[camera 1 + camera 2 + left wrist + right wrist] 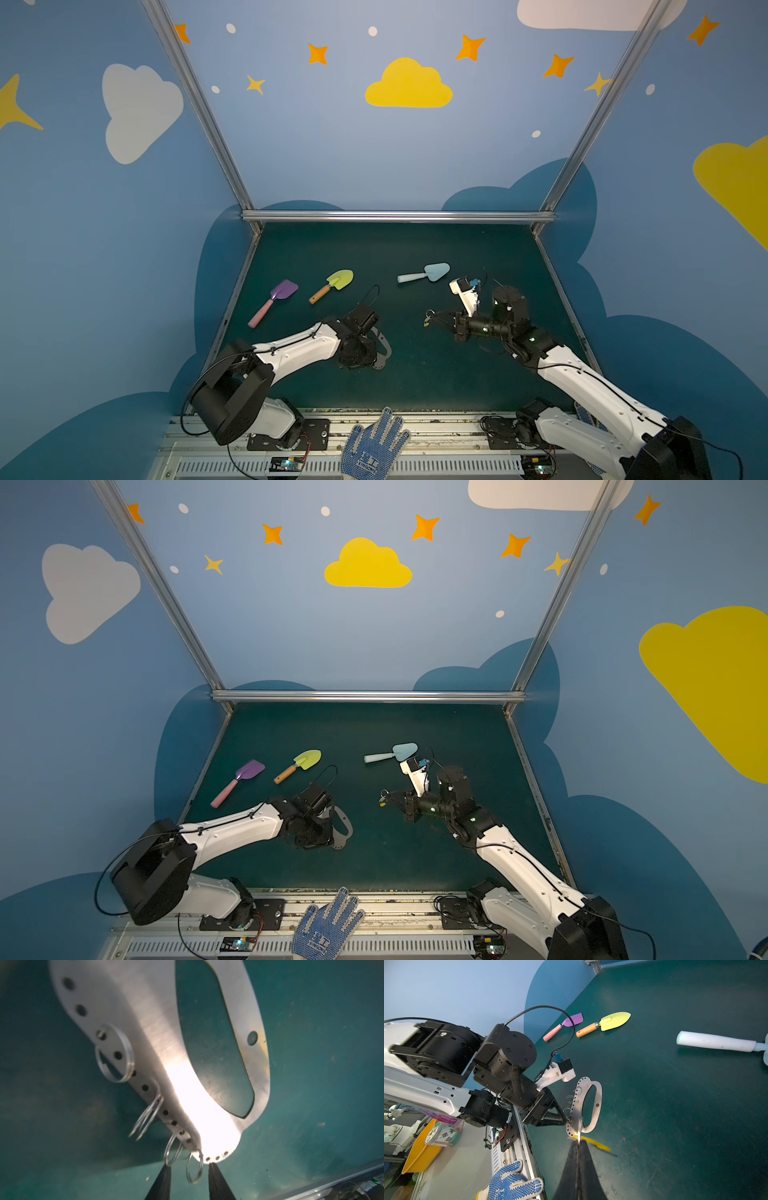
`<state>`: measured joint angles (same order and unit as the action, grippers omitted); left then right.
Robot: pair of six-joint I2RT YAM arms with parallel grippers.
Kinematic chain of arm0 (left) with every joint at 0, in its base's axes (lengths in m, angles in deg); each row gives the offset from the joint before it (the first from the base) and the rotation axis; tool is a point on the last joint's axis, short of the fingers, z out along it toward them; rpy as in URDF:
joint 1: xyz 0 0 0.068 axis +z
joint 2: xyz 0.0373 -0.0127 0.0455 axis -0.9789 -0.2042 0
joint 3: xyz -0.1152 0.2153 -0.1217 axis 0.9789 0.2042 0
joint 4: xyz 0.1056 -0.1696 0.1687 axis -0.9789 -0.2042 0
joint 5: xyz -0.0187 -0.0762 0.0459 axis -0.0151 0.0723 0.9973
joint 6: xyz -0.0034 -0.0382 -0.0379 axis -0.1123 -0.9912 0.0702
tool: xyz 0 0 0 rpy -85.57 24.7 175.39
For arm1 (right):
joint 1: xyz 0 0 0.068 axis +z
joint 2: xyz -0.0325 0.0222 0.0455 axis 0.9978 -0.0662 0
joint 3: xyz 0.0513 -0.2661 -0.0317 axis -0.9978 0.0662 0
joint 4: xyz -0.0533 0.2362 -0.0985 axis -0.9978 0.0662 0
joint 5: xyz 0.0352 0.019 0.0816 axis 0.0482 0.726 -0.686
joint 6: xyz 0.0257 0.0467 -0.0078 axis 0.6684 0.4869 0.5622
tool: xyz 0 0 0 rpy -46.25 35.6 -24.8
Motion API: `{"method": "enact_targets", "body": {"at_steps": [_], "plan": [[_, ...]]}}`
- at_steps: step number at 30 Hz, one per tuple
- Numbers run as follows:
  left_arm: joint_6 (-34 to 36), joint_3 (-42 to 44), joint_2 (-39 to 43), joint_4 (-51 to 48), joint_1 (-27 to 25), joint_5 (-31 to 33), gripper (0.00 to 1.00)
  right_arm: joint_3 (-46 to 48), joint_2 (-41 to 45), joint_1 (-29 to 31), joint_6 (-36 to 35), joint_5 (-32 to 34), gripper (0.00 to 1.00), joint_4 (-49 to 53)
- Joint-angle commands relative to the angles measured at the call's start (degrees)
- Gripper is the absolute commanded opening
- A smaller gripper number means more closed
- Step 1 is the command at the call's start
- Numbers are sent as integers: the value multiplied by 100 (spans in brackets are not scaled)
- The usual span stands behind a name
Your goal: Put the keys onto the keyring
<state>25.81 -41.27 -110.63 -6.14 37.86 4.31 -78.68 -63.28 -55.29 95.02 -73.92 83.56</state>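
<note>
Well, the right tool (579, 1141) squeezes the light keys (594, 1142), and the left tool (189, 1167), tips apart, should pinch the stiff keyring (145, 1022) by its edge.

So our left arm (297, 347) reaches in low, wrist bent down right over the keyring (385, 353). Our left gripper (188, 1167) sits at the keyring's holed rim, jaws a bit apart, with one little ring (195, 1182) loose between them. Our right arm (582, 374) comes in from the keyring's right, wrist folded over roughly level. Our right gripper (433, 317) points toward the keyring's side without touching it, jaws clamped tight on the keys (427, 321).
</note>
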Motion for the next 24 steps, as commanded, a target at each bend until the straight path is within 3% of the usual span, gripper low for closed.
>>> {"method": "enact_targets", "body": {"at_steps": [1, 7, 14, 24], "plan": [[98, -204, -267, 146, -60, -5, 25, 117, 114, 37, 32, 23, 0, -134], [471, -571, -580, 27, -100, 137, 4, 226, 159, 37, 19, 52, 0, -99], [1311, -1433, -1084, -10, -108, 333, 4, 352, 40, 55, -42, 154, 0, -102], [2729, -2740, -2102, -321, -146, -194, 4, 581, 132, 46, 28, 499, 0, -152]]}}
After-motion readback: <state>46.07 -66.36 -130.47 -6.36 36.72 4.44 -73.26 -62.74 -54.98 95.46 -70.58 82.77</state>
